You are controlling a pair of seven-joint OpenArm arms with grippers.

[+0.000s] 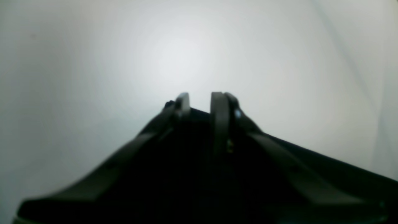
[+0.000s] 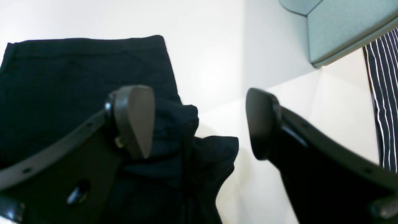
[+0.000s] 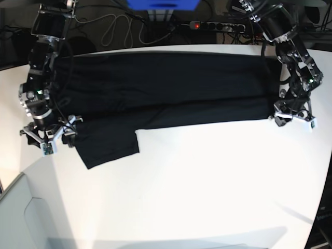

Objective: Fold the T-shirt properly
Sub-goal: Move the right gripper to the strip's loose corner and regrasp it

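Plain black T-shirt on white table; navy-and-white striped cloth at the edge.

T-shirt across table's far half

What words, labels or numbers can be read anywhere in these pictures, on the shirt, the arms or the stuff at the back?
None can be read.
T-shirt: plain black side up, no print or tag showing.
Left gripper and right gripper: no markings visible.
Power strip: only a red light; any lettering is too small to read.
Blue object at the back edge: no legible text.
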